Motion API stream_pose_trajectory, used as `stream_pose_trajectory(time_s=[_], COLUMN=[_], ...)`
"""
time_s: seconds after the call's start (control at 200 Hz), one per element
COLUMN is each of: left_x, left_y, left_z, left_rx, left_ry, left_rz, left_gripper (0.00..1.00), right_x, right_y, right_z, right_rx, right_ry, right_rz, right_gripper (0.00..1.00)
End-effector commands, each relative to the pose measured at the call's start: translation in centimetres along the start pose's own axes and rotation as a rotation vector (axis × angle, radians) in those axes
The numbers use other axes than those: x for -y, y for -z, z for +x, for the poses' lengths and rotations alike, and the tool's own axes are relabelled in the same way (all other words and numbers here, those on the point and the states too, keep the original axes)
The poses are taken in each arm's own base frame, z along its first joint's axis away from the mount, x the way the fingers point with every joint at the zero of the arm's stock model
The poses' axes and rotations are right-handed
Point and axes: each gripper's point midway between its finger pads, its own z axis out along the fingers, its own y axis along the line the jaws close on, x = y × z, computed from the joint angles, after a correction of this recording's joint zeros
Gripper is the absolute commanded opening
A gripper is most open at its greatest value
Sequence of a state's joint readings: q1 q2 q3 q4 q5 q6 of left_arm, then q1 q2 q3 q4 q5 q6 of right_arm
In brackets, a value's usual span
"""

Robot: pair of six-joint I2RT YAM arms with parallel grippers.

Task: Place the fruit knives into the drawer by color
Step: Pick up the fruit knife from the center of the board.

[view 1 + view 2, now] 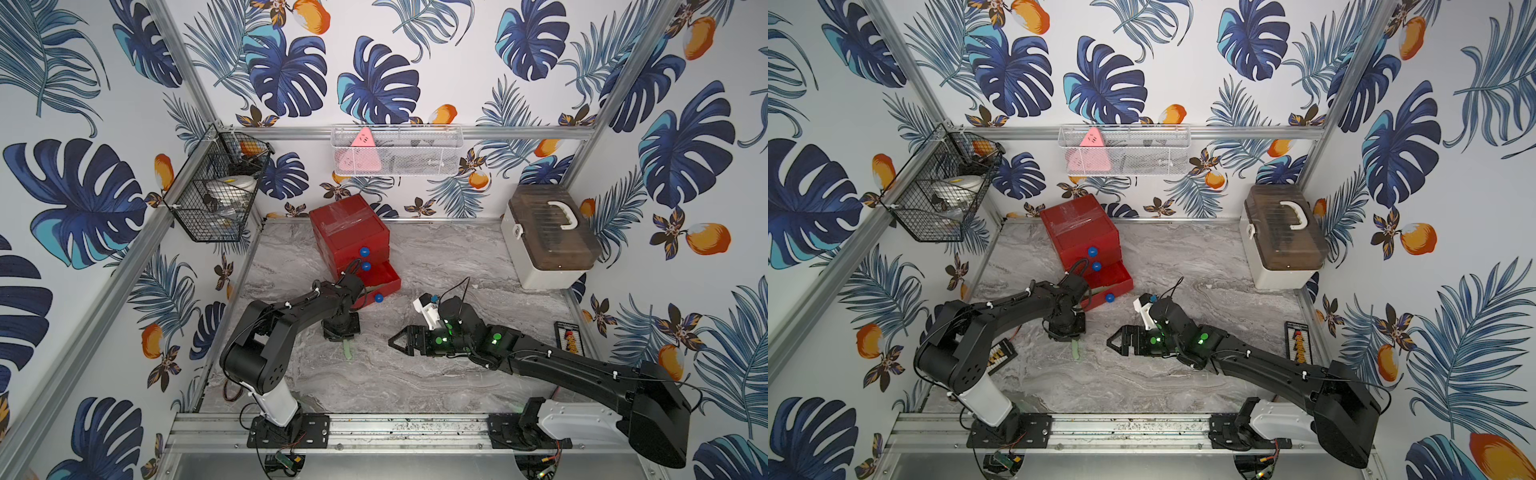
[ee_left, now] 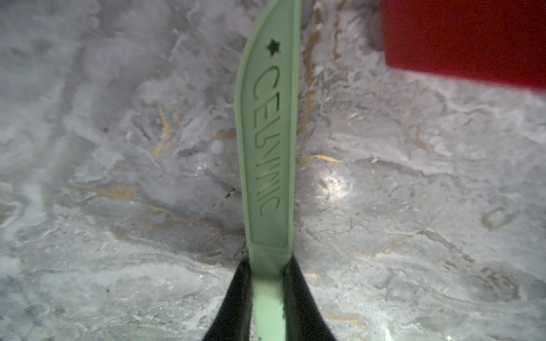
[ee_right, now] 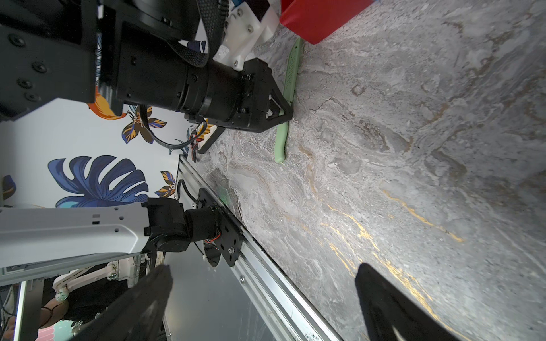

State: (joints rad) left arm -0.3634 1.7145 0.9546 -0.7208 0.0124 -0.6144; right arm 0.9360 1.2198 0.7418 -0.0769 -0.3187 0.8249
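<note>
Bulking closest to the top views, the right arm reaches over the marbled surface, and its right tool hangs with its jaws spread wide and nothing between them, higher than the left tool and well apart from it. Beyond the left tool stands the red chest, its bottom drawer pulled out toward that tool; what lies inside is too unclear to name. Pointing straight down, the left tool has its jaws drawn in narrow, pinching the mint-green knife, with both black fingers pressed against its thin edges just where the embossed, lettered part ends and the plain handle begins. From what the right wrist view shows, the knife lies flat on the surface under this tool. The lettered part runs from the fingertips toward the chest, and the handle sticks out the opposite way. It looks like light, stiff, smooth plastic, so weight should be no trouble, but the slick edges could let it swivel or slip in a pinch this narrow. Holding it here, near its middle, seems sound for balance, and a firm, level carry should keep it from swinging on the way to the drawer.
</note>
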Motion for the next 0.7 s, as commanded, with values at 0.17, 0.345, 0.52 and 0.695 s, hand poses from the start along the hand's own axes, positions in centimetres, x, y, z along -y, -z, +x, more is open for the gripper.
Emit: stream_pose_trajectory(time_s=[0.17,0.345,0.52,0.695], left_x=[-1.2,-1.3,-1.1,-0.9], left_y=[-2.9,-2.6,-1.9,-0.7], left_z=[0.2,0.1,-0.1,-0.5], left_rx=[-0.019,-0.013,-0.003,0.022], left_ry=[-0.019,-0.037,-0.054,-0.074], left_rz=[-0.035,-0.043,-0.032,-0.023], left_gripper=[0.08,0.00,0.00,0.00], right_x=[-0.5,-0.5,-0.5,-0.4], right_y=[-0.2,-0.4,-0.6,-0.7], right_z=[-0.7,-0.8,-0.9,-0.9], right_rx=[0.023,0.023,0.023,0.024], right_ry=[0.015,0.012,0.008,0.004], right_rz=[-0.009,-0.009,-0.007,0.000], right_gripper=[1.00,1.00,1.00,1.00])
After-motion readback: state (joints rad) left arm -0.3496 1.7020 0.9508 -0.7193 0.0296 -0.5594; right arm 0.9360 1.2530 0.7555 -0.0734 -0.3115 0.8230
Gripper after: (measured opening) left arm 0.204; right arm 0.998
